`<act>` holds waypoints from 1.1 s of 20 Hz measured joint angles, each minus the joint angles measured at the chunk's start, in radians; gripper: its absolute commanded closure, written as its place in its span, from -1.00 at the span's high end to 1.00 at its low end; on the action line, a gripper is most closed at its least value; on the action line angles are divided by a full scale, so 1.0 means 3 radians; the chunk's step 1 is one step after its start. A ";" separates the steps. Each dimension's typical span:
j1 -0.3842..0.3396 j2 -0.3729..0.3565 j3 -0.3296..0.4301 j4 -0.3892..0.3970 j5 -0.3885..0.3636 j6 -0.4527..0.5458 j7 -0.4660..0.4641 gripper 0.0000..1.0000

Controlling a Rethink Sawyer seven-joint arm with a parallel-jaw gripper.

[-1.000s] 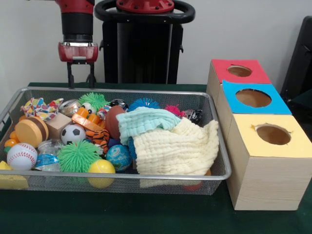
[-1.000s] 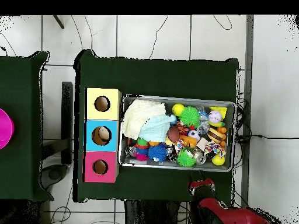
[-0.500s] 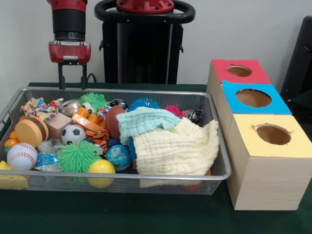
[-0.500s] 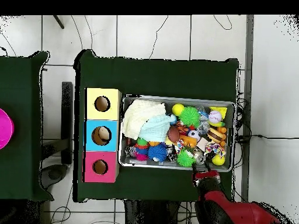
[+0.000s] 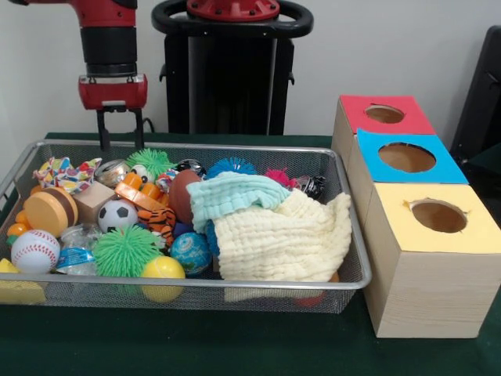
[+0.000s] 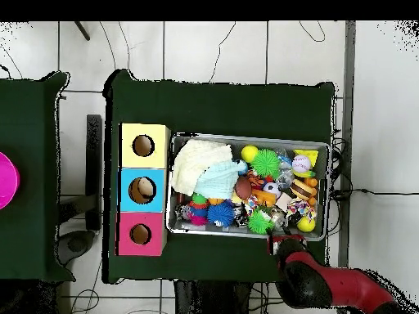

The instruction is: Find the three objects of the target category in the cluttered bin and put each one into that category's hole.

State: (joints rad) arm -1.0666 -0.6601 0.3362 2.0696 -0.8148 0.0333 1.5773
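From the front, the gripper (image 5: 120, 139) is hanging with its two fingers spread wide and empty — it has dipped a little and shifted sideways since a moment ago, so the search is only beginning. Just below its tips are lying the wire bin (image 5: 188, 286) and green spiky ball (image 5: 149, 160).

From overhead, the gripper (image 6: 285, 242) is sitting at the bin's edge — dark green tablecloth (image 6: 221, 106) beneath, tiled floor (image 6: 213, 49) beyond.

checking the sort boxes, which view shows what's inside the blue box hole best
The overhead view: it looks straight down the blue box hole, where something pale lies inside. The front view shows that hole only at a slant, just its brown inner wall.
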 measured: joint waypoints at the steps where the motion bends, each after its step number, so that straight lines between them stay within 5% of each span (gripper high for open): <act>1: 0.0008 0.0000 0.0004 -0.0007 0.0008 0.0019 0.0000 1.00; 17: 0.0500 -0.0051 -0.0082 -0.0262 0.0012 0.0042 0.0000 1.00; 22: 0.0775 -0.0067 -0.0310 -0.0435 -0.0100 0.0042 0.0000 1.00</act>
State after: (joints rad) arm -0.8342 -0.6801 0.2433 1.9392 -0.8448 0.0460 1.5773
